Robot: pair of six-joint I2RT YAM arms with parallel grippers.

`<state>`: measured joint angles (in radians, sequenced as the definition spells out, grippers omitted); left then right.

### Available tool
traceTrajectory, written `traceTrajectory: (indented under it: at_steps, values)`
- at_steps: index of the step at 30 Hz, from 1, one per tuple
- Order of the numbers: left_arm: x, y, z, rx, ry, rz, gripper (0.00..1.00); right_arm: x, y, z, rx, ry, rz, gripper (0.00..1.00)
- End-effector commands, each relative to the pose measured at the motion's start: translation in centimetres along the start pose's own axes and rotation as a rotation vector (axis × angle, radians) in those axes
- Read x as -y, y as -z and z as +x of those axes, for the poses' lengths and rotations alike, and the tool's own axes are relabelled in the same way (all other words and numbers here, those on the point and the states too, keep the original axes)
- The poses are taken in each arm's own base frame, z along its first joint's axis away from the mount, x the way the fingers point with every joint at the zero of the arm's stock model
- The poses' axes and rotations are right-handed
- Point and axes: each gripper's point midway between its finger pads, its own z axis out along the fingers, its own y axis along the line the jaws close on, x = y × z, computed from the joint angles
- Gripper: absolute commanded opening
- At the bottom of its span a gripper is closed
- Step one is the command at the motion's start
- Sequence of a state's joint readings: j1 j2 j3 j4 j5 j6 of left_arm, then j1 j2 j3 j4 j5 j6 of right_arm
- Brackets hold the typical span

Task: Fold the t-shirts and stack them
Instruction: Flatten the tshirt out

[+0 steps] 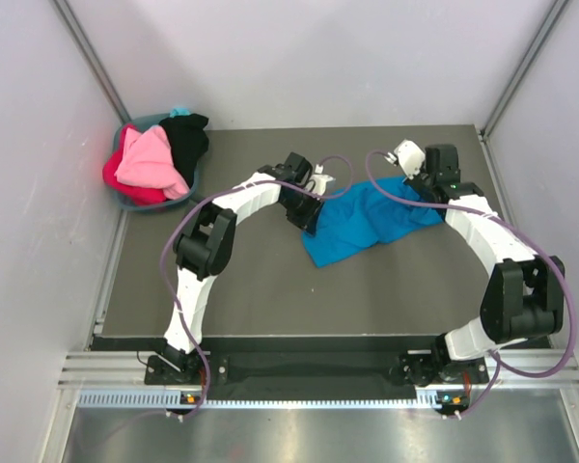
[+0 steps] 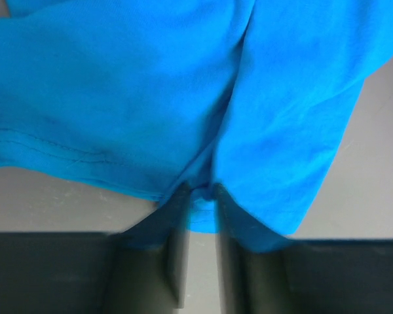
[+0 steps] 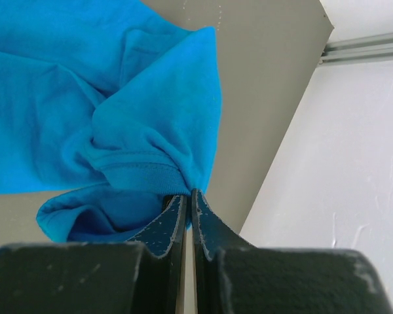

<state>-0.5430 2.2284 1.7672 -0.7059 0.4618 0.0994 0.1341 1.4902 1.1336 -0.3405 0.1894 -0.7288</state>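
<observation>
Item: blue t-shirt (image 1: 372, 224) — crumpled, centre-right of the top view. We log the right gripper (image 3: 188, 195) clamped on its hem; the left gripper (image 2: 200, 193) straddles its edge — grip we cannot tell.

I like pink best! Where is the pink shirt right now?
In the top view, the pink shirt lies in the teal basket at the far left corner of the table, on a red shirt and beside a black shirt.
</observation>
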Motion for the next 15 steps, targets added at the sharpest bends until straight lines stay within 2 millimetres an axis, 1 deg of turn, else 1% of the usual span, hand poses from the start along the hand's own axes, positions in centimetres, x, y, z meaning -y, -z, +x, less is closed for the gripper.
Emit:
traceTrajectory:
  at_steps: [1, 2, 3, 4, 7, 8, 9, 10, 11, 12, 13, 14, 15]
  values:
    - [0.6, 1.0, -0.5, 0.009, -0.037, 0.006, 0.23, 2.3, 0.6, -1.8, 0.053, -0.043, 0.051, 0.00]
    - [0.9, 1.2, -0.6, 0.010, -0.038, 0.017, 0.10, 2.3, 0.6, -1.8, 0.052, -0.043, 0.050, 0.00]
    - [1.0, 1.4, -0.6, 0.012, -0.045, 0.018, 0.02, 2.2, 0.6, -1.8, 0.053, -0.045, 0.048, 0.00]
    - [1.1, 1.7, -0.8, 0.018, -0.047, 0.018, 0.00, 2.2, 0.5, -1.8, 0.052, -0.046, 0.050, 0.00]
    - [1.7, 3.5, -1.9, 0.057, -0.085, 0.003, 0.00, 2.3, 0.3, -1.9, 0.053, -0.057, 0.052, 0.00]
    - [1.9, 4.8, -2.7, 0.085, -0.118, -0.015, 0.00, 2.3, 0.2, -2.0, 0.055, -0.062, 0.050, 0.00]
    - [2.0, 5.7, -3.3, 0.105, -0.136, -0.026, 0.00, 2.6, 0.2, -2.4, 0.063, -0.067, 0.057, 0.00]
    - [2.6, 7.8, -4.7, 0.151, -0.168, -0.042, 0.00, 2.5, -0.1, -2.6, 0.063, -0.076, 0.054, 0.00]
    - [3.1, 9.6, -6.1, 0.190, -0.213, -0.049, 0.00, 2.9, -0.5, -3.0, 0.070, -0.085, 0.061, 0.00]
    - [3.6, 11.1, -7.3, 0.231, -0.251, -0.055, 0.00, 3.4, -0.2, -3.6, 0.084, -0.094, 0.073, 0.00]
    - [4.3, 13.1, -8.2, 0.266, -0.287, -0.066, 0.00, 3.6, -0.9, -3.8, 0.079, -0.112, 0.071, 0.00]
    - [4.8, 14.4, -8.9, 0.290, -0.336, -0.073, 0.00, 3.9, -1.2, -4.2, 0.081, -0.123, 0.075, 0.00]
    - [5.8, 16.5, -10.4, 0.343, -0.381, -0.078, 0.00, 5.3, -1.1, -5.6, 0.111, -0.140, 0.100, 0.00]
